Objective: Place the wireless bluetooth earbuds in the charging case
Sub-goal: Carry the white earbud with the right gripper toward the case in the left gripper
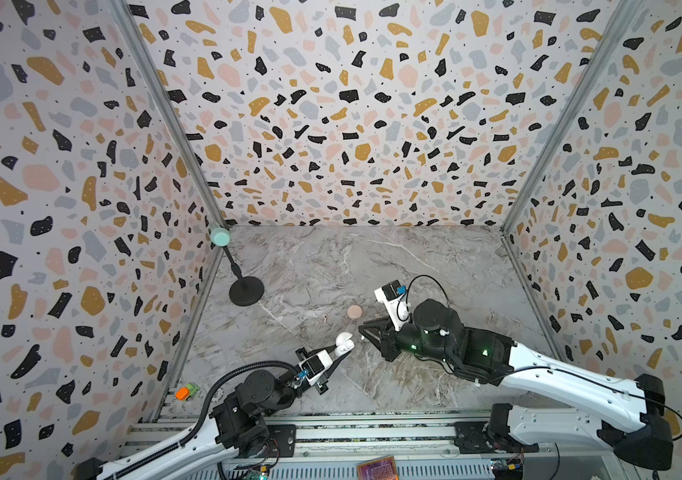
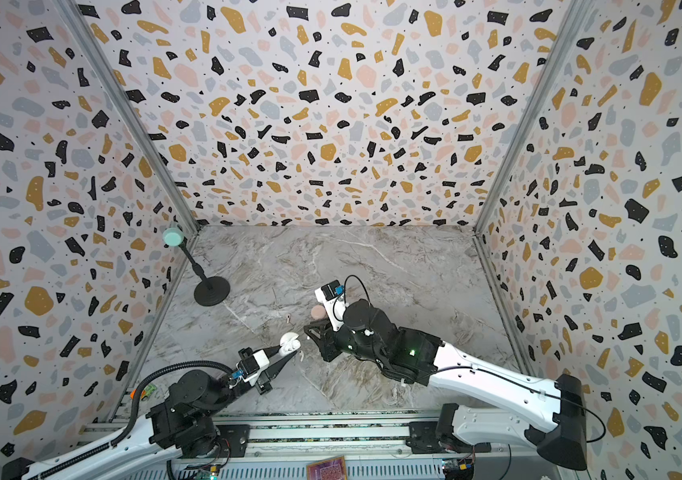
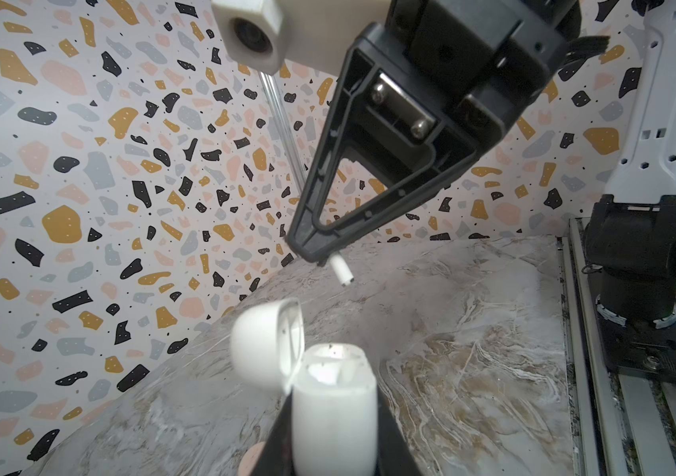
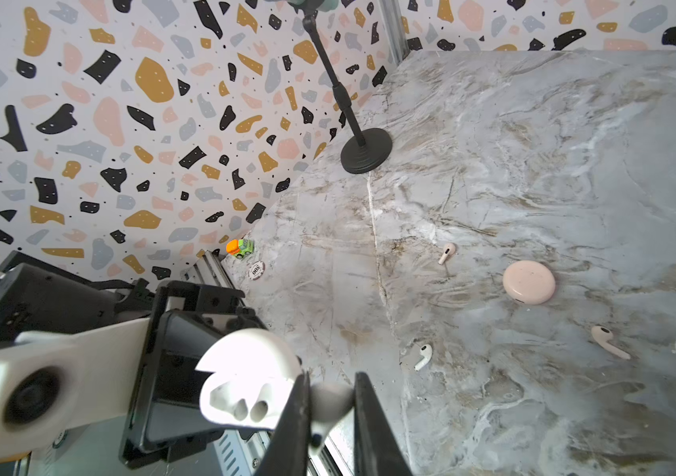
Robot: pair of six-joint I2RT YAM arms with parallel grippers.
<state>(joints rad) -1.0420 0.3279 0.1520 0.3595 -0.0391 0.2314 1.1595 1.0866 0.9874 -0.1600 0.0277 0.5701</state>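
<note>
**White case in my left grip, one white bud pinched in my right**

My left gripper (image 3: 334, 428) is clamped on the white charging case (image 3: 334, 412), whose lid (image 3: 264, 344) is flipped open. The left wrist view cuts my fingers off at its edge, and glare washes out the case's mouth. The right wrist view shows what that one hides: two sockets (image 4: 250, 408) inside the case.

My right gripper (image 3: 313, 249) hangs just above that mouth, apart from it, pinching the held white earbud (image 4: 330, 402). Between my fingers the bud is a blur. In the left wrist view only its stem pokes out past the tips.

On the table just past my right fingertips lies the loose white earbud (image 4: 423, 356). In a top view it is a mere fleck beside my left gripper.

Farther out from my right gripper sits the closed pink case (image 4: 529, 282), with the far pink earbud (image 4: 447, 252) beyond it and the side pink earbud (image 4: 610, 346) off to one side, both apart from it. Both top views show the far one. I can find the side one only in the top left view, as my right arm covers that stretch in the other. In a top view my right wrist camera mount also overlaps part of the pink case.

Farthest from both grippers stands the black stand (image 4: 365, 152), its top cropped in the right wrist view. Both top views show its mint head (image 1: 220, 237). A toy truck (image 4: 240, 248) and a chip (image 4: 256, 270) lie by the rail.
</note>
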